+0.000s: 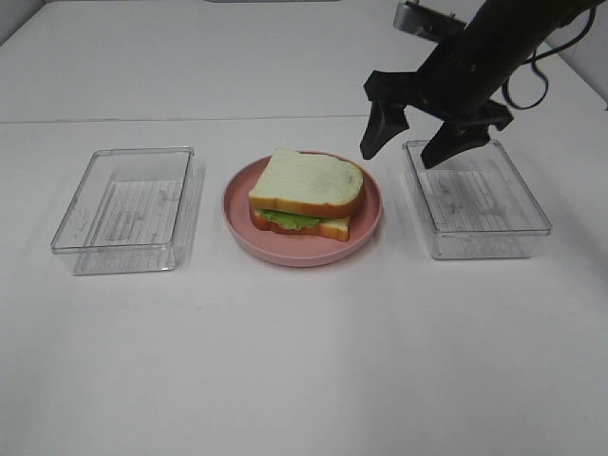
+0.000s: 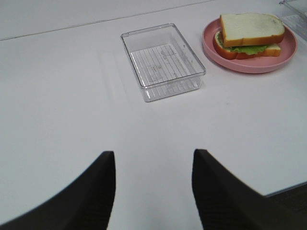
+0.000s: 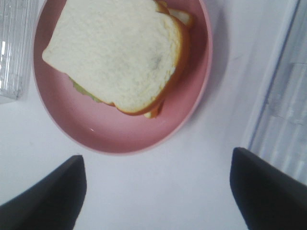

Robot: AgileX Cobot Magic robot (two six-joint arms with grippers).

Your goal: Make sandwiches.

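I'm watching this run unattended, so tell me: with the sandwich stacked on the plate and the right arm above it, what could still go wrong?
1. The top bread slice sits skewed over the lower slice; a nudge might slide it off.
2. The open right gripper hangs between the pink plate and the right tray; a low sweep could clip the stack or tray rim.
3. The lettuce sticks out at one edge and could be dragged out.

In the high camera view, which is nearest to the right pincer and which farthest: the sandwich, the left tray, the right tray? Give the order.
From the right pincer, which is open:
1. Right tray, directly below and beside it.
2. Sandwich, on the pink plate in the middle.
3. Left tray, far left side.
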